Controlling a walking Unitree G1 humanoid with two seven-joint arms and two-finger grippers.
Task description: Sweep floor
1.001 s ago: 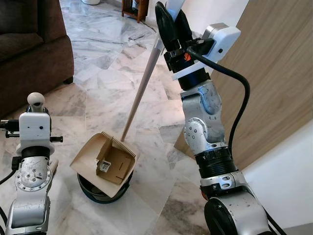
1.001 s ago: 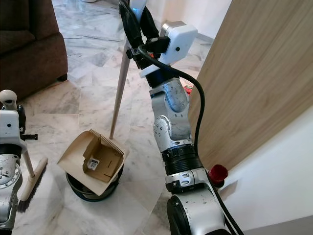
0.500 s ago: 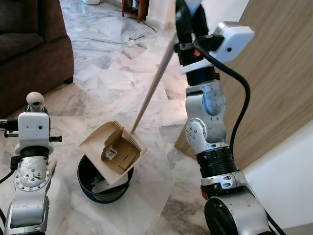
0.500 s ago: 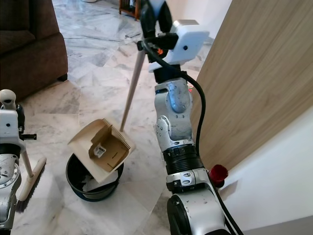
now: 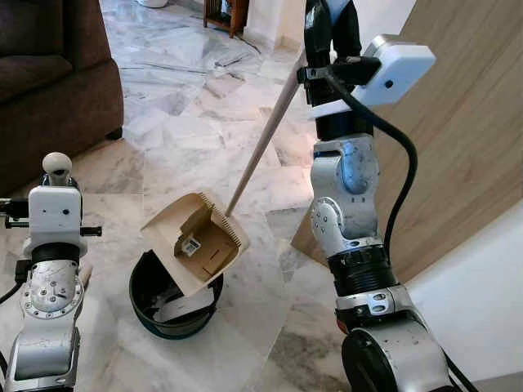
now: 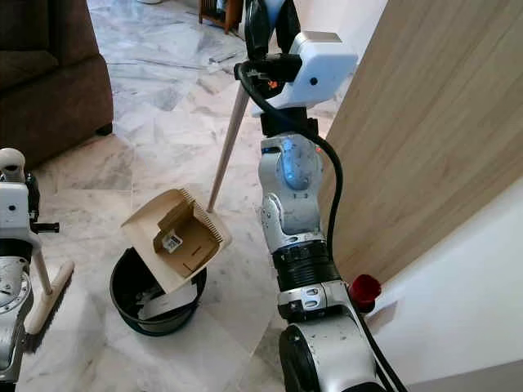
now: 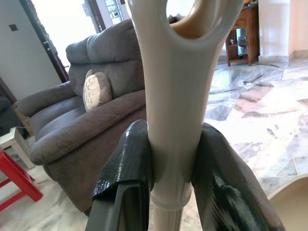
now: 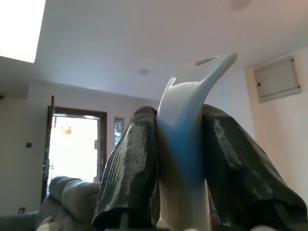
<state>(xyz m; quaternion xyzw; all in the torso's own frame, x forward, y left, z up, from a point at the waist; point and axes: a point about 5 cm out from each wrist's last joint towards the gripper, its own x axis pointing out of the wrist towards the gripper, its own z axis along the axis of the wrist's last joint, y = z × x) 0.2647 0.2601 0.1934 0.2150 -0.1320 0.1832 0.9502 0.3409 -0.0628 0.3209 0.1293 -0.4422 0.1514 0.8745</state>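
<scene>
A beige dustpan [image 5: 196, 249] hangs tilted over a black bin [image 5: 149, 282], its mouth pointing down into it. A small labelled cardboard scrap [image 5: 189, 243] clings inside the pan, and white paper [image 5: 184, 304] lies in the bin. My right gripper [image 5: 329, 33] is raised high and shut on the top of the dustpan's long handle [image 5: 265, 147], whose white grip [image 8: 185, 144] sits between the fingers. My left gripper [image 7: 173, 159] is shut on the broom's handle [image 7: 175, 96]. The broom stands upright at my left, its head [image 6: 45, 298] on the floor.
A dark brown sofa [image 5: 49, 82] stands at the back left. A tall wooden panel [image 5: 466, 122] and a white wall close off the right side, with a red object [image 6: 364, 290] at the panel's foot. Marble floor [image 5: 180, 122] stretches ahead.
My right gripper rose and moved right, lifting the dustpan off the bin and tipping it steeper. White paper now lies in the uncovered bin. The left arm and broom stayed still.
</scene>
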